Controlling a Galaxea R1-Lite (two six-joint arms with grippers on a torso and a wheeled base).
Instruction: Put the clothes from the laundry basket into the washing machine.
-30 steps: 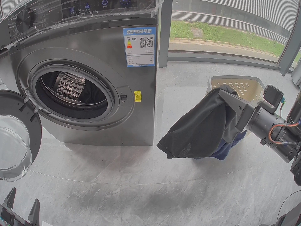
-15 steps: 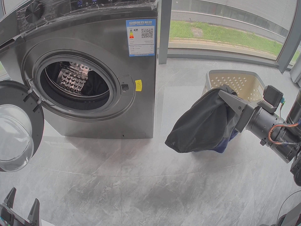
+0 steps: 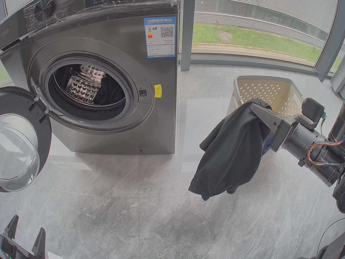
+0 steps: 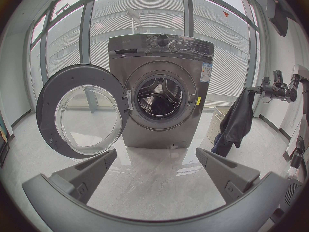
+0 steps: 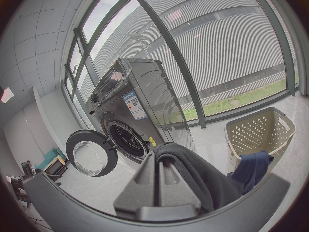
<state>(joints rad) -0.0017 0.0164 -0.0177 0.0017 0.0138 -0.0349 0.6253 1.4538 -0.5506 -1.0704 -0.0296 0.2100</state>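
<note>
Right tool (image 3: pixel 256 108): jaws pinched shut on a fold of a black garment (image 3: pixel 231 151), no gap visible between the fingers in the right wrist view. It is held up in the air, just in front of the laundry basket (image 3: pixel 266 78) and to the right of the washing machine (image 3: pixel 158 119).

The black garment hangs from that pinch in one long drape. Its lower hem is clear of the grey tiled floor (image 3: pixel 143 205) in the left wrist view. Its upper part overlaps the basket's near rim in the head view.

A navy garment (image 5: pixel 252 171) hangs behind and under the black one, next to the basket's near wall. Cannot tell whether it is clamped in the tool too or only caught in the black cloth.

The basket is beige plastic with star-shaped perforations. It stands upright on the floor by the window (image 3: pixel 258 18), well apart from the washer's front.

The washer's door (image 3: pixel 21 141) is swung fully open to the left and the drum (image 3: pixel 84 87) is exposed. Some dark cloth (image 3: pixel 109 92) lies inside the drum, towards its right side.

Left tool (image 3: pixel 28 225): jaws spread wide, nothing between them. It sits low at the left and faces the open washer, apart from both garments and the basket.
</note>
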